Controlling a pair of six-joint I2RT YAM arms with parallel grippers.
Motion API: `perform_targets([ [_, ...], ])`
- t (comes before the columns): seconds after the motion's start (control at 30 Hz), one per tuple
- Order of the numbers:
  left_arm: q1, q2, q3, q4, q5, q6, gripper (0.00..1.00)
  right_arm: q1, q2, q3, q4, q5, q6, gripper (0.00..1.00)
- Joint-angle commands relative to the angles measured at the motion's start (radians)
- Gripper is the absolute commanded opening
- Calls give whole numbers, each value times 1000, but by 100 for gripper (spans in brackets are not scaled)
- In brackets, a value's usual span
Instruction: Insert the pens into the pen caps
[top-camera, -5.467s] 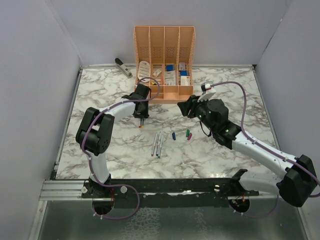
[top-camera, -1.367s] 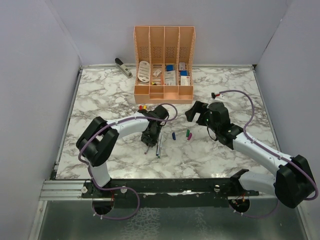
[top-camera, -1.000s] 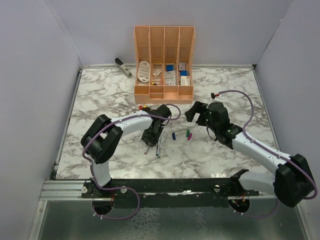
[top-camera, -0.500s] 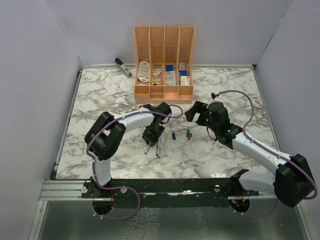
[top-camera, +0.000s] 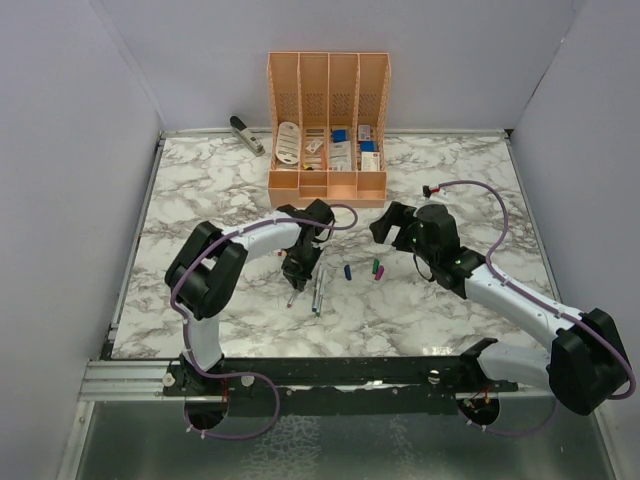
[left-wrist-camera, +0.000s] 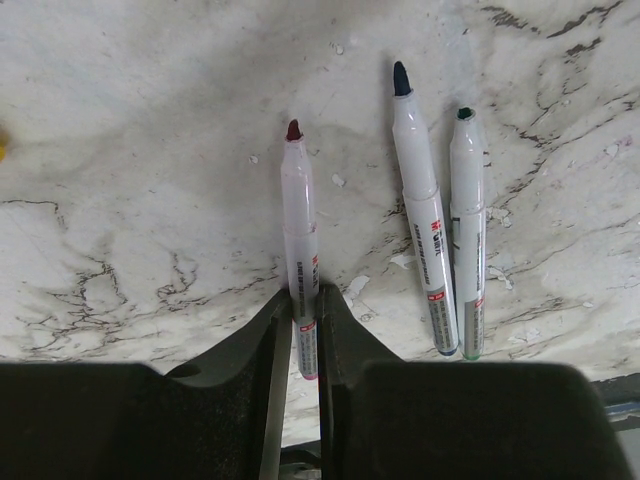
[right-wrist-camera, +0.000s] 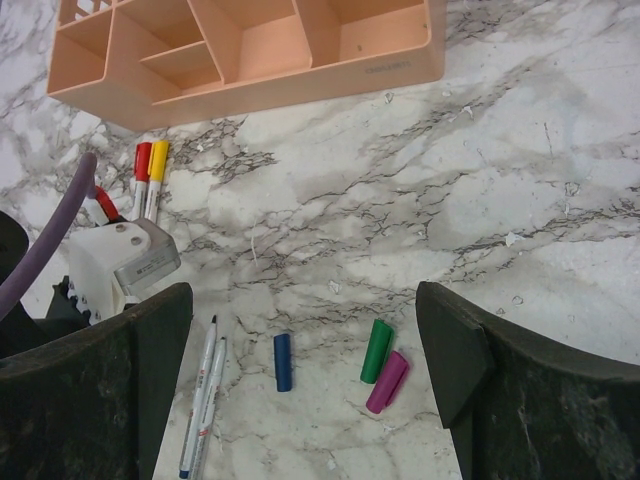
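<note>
The left gripper is clamping the red-tipped pen, which is lying flat on the table. Just right of it, a dark-tipped pen and a green-tipped pen are lying side by side. The right gripper is hovering, jaws wide apart, over the blue cap, green cap and magenta cap.

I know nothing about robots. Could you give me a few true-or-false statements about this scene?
The left gripper is closed on a pen with a dark reddish tip. True.
The right gripper holds the blue cap. False: it is wide open and empty; the cap lies on the table.
The green cap and the magenta cap lie side by side. True.
The stapler is inside the orange organizer. False: it lies on the table beside it.
</note>
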Motion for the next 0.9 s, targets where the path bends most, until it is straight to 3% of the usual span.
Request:
perform_targets([
  [0.0,2,122,-91,217,-28,-16,6,1,-4,5,-10,24,13,92],
  [0.07,2,126,-105,230,-33,-21,0,1,-4,5,-11,26,16,92],
  [0.63,2,101,-235,373,-99,-85,0,1,51,56,-109,95,-7,85],
  [0.87,2,24,-256,414,-104,-97,0,1,150,100,-199,89,-106,73],
])
